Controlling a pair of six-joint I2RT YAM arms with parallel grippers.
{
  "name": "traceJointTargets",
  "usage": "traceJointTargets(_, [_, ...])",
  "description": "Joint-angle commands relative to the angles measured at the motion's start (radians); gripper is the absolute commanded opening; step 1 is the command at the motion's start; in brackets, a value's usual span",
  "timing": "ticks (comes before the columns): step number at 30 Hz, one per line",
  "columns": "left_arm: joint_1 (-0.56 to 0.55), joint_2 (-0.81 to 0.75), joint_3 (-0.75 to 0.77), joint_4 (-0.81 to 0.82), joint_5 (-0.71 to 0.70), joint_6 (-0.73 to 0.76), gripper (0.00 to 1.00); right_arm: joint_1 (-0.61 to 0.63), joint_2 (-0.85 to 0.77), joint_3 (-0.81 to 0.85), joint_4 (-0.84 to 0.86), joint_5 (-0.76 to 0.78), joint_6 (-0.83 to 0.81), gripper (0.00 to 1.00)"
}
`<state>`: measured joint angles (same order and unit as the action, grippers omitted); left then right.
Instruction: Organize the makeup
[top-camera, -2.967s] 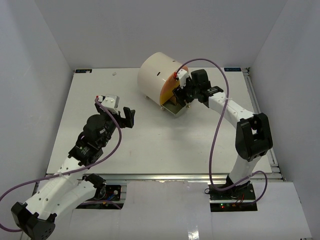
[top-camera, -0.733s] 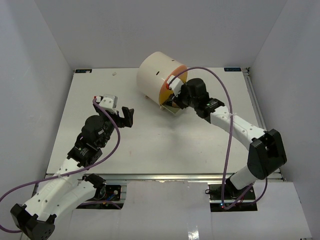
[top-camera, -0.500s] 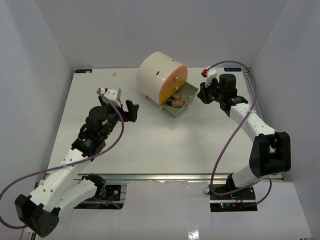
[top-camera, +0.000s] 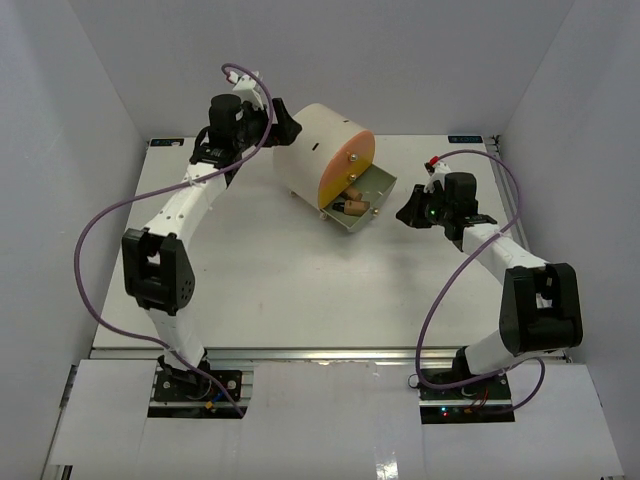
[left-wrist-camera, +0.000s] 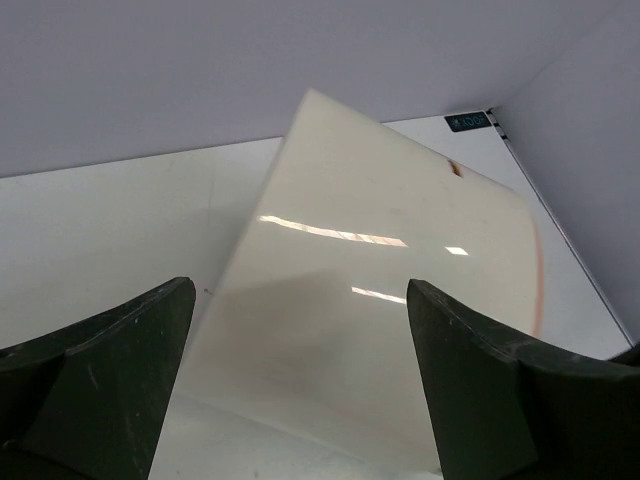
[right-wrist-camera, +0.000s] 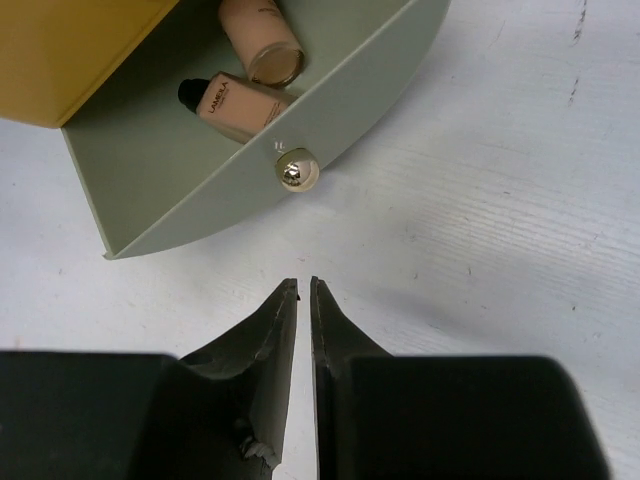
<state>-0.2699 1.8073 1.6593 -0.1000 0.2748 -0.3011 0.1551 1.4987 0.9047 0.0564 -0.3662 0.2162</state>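
Two tan bottles down in the green drawer (right-wrist-camera: 140, 165), both on their sides: black-capped bottle (right-wrist-camera: 235, 100) by drawer's front wall, 2nd bottle (right-wrist-camera: 258, 35) just behind, angled diff.

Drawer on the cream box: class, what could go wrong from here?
The right gripper, shut, sits just short of the knob; an off-centre push could skew the drawer.
The left gripper is open just short of the cream box; unclamped, the box may slide.
Two tan bottles lie loose in the drawer and could roll.
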Motion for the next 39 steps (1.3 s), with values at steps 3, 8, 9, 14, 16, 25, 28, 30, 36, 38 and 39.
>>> traceJointTargets(3, [0.053, 0.168, 0.235, -0.041, 0.139, 0.014, 0.98, -0.005, 0.065, 0.0, 0.075, 0.001, 0.095, 0.16])
traceJointTargets(8, [0.057, 0.218, 0.249, -0.025, 0.192, 0.04, 0.98, -0.005, 0.133, 0.017, 0.085, 0.023, 0.109, 0.15])
traceJointTargets(9, [0.057, 0.228, 0.245, -0.021, 0.21, 0.046, 0.98, -0.005, 0.146, 0.028, 0.085, 0.025, 0.114, 0.15])
traceJointTargets(14, [0.057, 0.24, 0.2, 0.007, 0.351, 0.056, 0.98, 0.01, 0.279, 0.111, 0.086, 0.044, 0.177, 0.15])
traceJointTargets(16, [0.058, 0.239, 0.185, 0.016, 0.387, 0.059, 0.98, 0.031, 0.361, 0.194, 0.078, 0.027, 0.219, 0.14])
traceJointTargets(25, [0.057, 0.266, 0.145, 0.006, 0.466, 0.067, 0.96, 0.14, 0.573, 0.49, 0.15, -0.036, 0.389, 0.13])
traceJointTargets(28, [0.057, 0.285, 0.134, 0.008, 0.496, 0.067, 0.95, 0.156, 0.629, 0.57, 0.149, -0.045, 0.405, 0.13])
traceJointTargets(30, [0.058, 0.296, 0.13, 0.011, 0.513, 0.061, 0.95, 0.16, 0.662, 0.615, 0.155, -0.061, 0.417, 0.13])
traceJointTargets(36, [0.057, 0.3, 0.12, 0.017, 0.5, 0.048, 0.95, 0.159, 0.728, 0.715, 0.157, -0.095, 0.438, 0.13])
traceJointTargets(38, [0.057, 0.282, 0.122, 0.011, 0.44, 0.044, 0.96, 0.148, 0.687, 0.651, 0.158, -0.081, 0.422, 0.13])
traceJointTargets(39, [0.057, 0.272, 0.123, 0.006, 0.4, 0.041, 0.96, 0.141, 0.664, 0.622, 0.158, -0.075, 0.411, 0.13])
